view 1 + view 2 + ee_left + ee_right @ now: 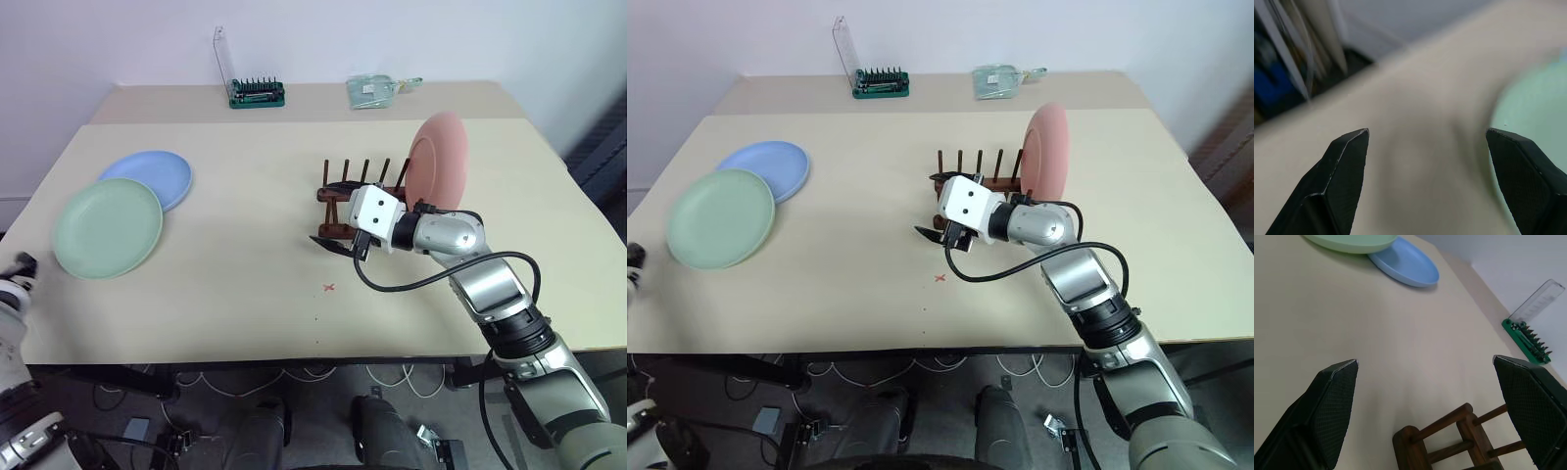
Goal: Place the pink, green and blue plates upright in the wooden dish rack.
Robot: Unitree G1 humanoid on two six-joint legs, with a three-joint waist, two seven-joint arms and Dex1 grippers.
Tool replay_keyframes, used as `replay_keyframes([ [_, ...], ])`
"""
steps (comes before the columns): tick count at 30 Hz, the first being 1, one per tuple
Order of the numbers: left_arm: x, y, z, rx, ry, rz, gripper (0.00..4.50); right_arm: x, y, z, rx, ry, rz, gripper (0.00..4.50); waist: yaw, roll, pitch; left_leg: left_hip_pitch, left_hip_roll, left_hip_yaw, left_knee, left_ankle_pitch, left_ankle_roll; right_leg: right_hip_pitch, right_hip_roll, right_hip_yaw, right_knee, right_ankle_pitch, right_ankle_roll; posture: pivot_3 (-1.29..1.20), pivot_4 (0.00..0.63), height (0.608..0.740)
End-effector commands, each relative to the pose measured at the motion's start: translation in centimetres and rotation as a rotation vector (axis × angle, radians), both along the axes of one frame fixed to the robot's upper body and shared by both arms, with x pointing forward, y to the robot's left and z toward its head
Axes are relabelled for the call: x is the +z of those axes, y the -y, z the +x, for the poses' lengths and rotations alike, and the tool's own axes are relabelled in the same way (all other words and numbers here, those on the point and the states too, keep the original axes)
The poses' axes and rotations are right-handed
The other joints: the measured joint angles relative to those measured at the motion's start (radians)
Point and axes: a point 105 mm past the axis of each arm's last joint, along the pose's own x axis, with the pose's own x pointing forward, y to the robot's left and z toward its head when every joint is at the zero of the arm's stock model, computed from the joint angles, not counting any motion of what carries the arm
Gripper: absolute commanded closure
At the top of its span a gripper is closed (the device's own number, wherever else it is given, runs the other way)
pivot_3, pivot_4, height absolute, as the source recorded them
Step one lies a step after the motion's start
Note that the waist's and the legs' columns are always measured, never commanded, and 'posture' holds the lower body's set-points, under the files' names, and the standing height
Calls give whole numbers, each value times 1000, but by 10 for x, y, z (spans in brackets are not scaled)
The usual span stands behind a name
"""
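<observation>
Three plates are counted: one pink plate [438,159] is stood upright at the right end of the single wooden dish rack [972,183]; one green plate [107,227] is laid flat, overlapping one blue plate [153,176], well apart at the table's [245,294] left. The right gripper [939,231] is held wide and empty just before the rack's left end; the left gripper [1425,147] is spread wide beside the green plate; one green-based tool holder [256,92] and one clear packet [377,89] are set at the far edge.

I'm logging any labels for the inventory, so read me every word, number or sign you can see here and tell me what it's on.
No readable words or numbers.
Small red "x" mark: on the table, in front of the wooden dish rack.
Clear packet at the far edge: any print too small to read.
Green-based tool holder: no legible label.
</observation>
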Motion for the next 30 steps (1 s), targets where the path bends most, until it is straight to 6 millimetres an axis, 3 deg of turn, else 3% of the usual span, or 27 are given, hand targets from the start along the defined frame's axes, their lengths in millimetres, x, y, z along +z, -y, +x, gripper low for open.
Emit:
replay_keyframes([
  [1, 1, 10, 6, -58, -3, -15, 602, 10, -1, -4, 15, 42, 23, 0, -2, -1, 0, 0, 0, 0, 0, 0, 0, 0, 0, 0, 0, 0, 0, 0, 150, 740],
  [6, -8, 21, 17, -128, 4, -80, 602, 8, 1, -6, 6, 37, 23, 0, -7, -1, 0, 0, 0, 0, -1, 0, 0, -1, 0, 0, 0, 0, 0, 0, 150, 740],
  [7, -10, 23, 19, -133, 0, -87, 832, 7, 2, -6, -1, 36, 23, 0, -6, -1, 0, 0, 0, 0, -1, 0, -1, -1, 0, 0, 0, 0, -1, 0, 150, 740],
  [9, -12, 23, 22, -128, 1, -97, 1368, 6, 4, -7, -9, 36, 23, 0, -6, -1, 0, 0, 0, 0, -1, 0, -1, -1, 0, 0, 0, 0, -1, 0, 150, 740],
  [15, -12, 24, 26, -128, 16, -107, 4453, 4, 4, -8, -13, 34, 24, 0, -6, -1, 0, 0, 0, 0, -1, 1, -1, -1, 0, 0, 0, 0, -1, 0, 150, 740],
  [17, -9, 29, 30, -144, 42, -101, 4453, 3, 4, -9, -16, 35, 21, 0, -5, -1, -1, 0, 0, 0, -1, 1, -1, -1, 0, 0, 0, 0, -1, 0, 150, 740],
  [22, 57, 35, 37, -172, 390, 20, 4453, 4, 5, -9, -20, 57, 13, 0, -2, -2, 0, 0, 0, 0, -1, 1, -2, -1, 0, 0, 0, 0, -1, 0, 150, 740],
  [25, 103, 49, 40, -232, 560, 103, 4453, 12, 3, -9, -1, 101, 8, 0, -2, -4, 1, 0, 0, 0, -1, 1, -2, -1, 0, 0, 0, 1, -1, 0, 150, 740],
  [30, 164, 115, 60, -441, 683, 317, 4453, 34, -10, -7, 34, 201, 5, 0, -2, -4, 1, 0, 0, 1, -1, 1, -2, -1, 0, 0, -1, 1, -1, 0, 150, 740],
])
